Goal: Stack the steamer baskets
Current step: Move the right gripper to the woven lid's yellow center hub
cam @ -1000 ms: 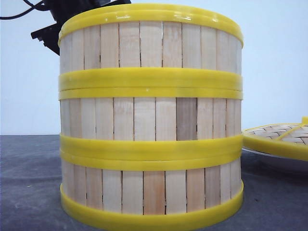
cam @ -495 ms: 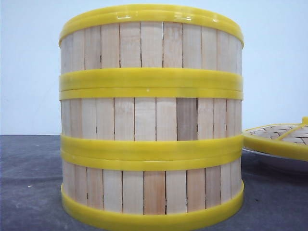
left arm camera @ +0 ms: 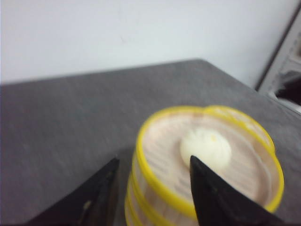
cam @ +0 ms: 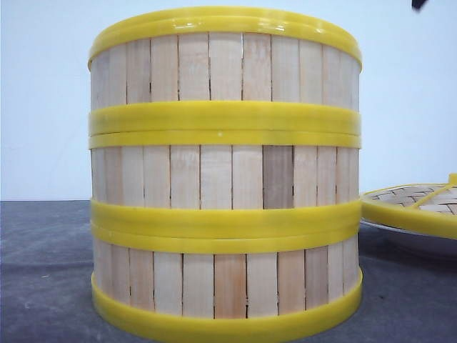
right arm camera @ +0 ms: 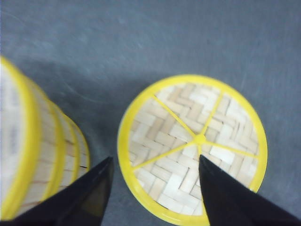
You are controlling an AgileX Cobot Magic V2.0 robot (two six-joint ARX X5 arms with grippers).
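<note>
I am looking at a dark grey table (cam: 43,286), which is carrying everything here. A stack of three baskets (cam: 225,175) is standing upright on it, close to my front camera. Just beside the stack, to its right, a white plate (cam: 421,241) is resting on the table, and a woven lid (right arm camera: 193,148) is lying on that plate.
</note>
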